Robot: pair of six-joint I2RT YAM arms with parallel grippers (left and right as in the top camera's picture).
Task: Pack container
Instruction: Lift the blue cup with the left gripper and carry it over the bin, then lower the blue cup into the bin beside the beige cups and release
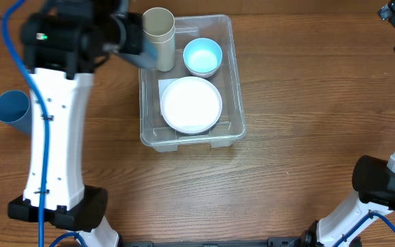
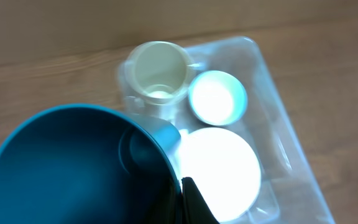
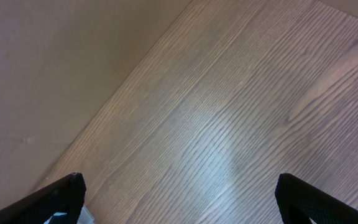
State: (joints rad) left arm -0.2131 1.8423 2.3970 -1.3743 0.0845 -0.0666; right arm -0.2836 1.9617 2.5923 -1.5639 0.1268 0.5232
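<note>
My left gripper point(image 1: 133, 38) pinches a blue cup point(image 2: 73, 168) by its wall. The container point(image 1: 236, 82) sits just beneath and ahead, holding a beige cup point(image 1: 158, 38), small bowl point(image 1: 202, 56) and white plate point(image 1: 190, 104). My right gripper point(image 3: 179, 184) is spread wide over the table point(image 3: 229, 112).

robot lab: cabled arms point(image 1: 50, 130) over wooden table point(image 1: 300, 123)

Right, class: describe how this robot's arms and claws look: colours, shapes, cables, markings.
Both arms pair white links with bulky black joints. The left arm has small dark dots down its long white link, a blue cable alongside and a green light on its black housing. The right arm has its own blue lead. The right claw has black, tapered fingers.
</note>
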